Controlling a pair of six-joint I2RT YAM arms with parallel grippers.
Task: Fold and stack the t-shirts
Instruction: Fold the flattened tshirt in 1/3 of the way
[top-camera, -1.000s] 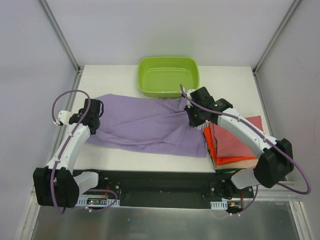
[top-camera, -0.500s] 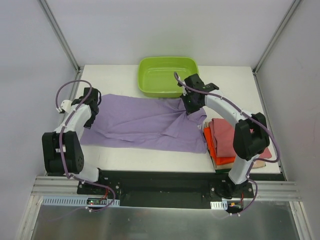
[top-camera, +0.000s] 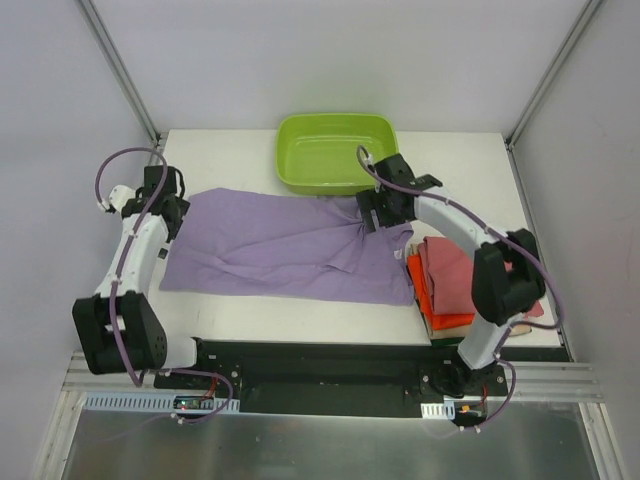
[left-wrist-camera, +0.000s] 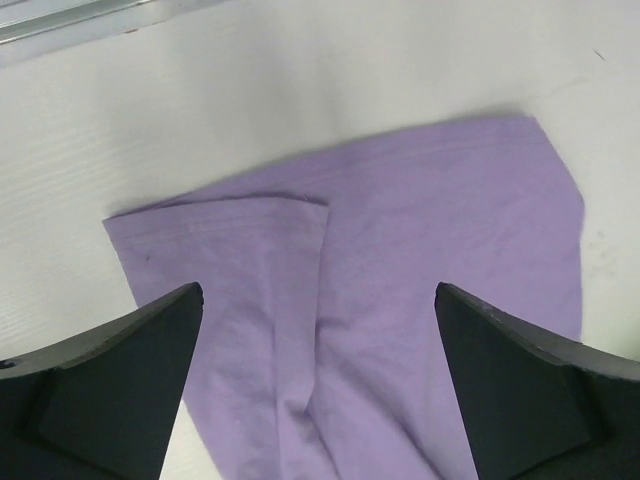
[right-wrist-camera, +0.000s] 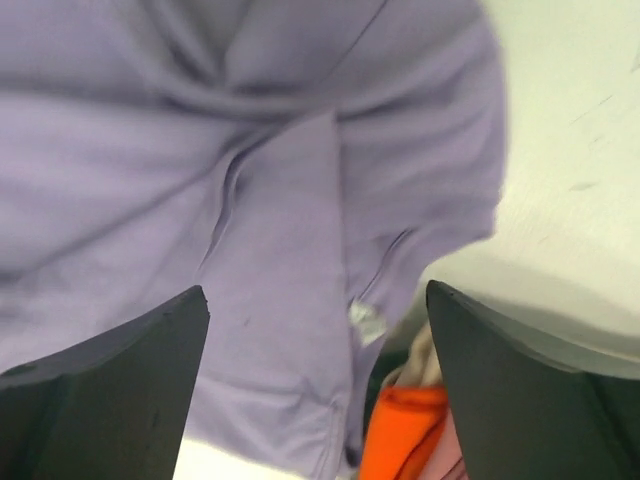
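Now: large lilac cotton t-shirt (top-camera: 290, 250) spread on the white worktop (top-camera: 235, 160), left tool (left-wrist-camera: 318, 292) and right tool (right-wrist-camera: 318, 293) both apart above its left and right ends.

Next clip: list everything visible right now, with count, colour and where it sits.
lilac t-shirt: one, light purple, spread wrinkled across the table's middle
rose-red shirt: one, folded, top of the stack at the right near side
orange shirt: one, folded, under the rose-red one; lower layers unclear
green tub: one, lime, far centre
table: one, white
left gripper: open, above the lilac shirt's left end
right gripper: open, above its right end
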